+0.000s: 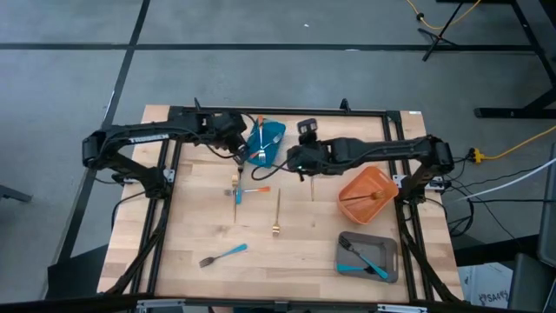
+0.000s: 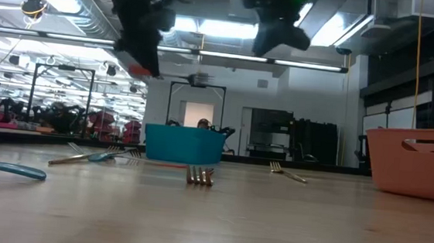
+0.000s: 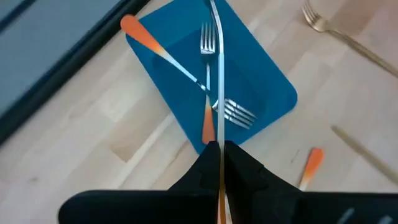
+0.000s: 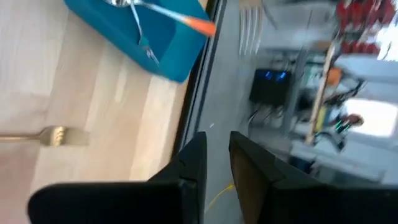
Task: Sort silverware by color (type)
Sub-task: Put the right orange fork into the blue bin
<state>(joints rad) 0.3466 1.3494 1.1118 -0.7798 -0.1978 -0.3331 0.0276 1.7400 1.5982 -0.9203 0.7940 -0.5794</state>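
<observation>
My left pincer [image 3: 221,149], clenched on an orange-handled fork [image 3: 216,68], may drop it into the blue tray [image 3: 273,81] at upper centre.

My bench [image 1: 295,248] is pale, planked wood, edged by a black metal frame [image 1: 278,111]. Around it lies a grey floor [image 1: 261,78] crossed by dark seams. At two o'clock a yellow cable [image 1: 437,19] runs past black stand legs [image 1: 452,30], and at three o'clock more yellow cable [image 1: 521,143] and white leads trail away. Looking level across the bench, I see a large hall: long ceiling light strips [image 2: 207,55], silver ductwork [image 2: 63,5] at ten o'clock, a lit doorway [image 2: 200,114] at twelve, dark cabinets [image 2: 293,139] to its right, and machinery racks [image 2: 55,113] at nine.
</observation>
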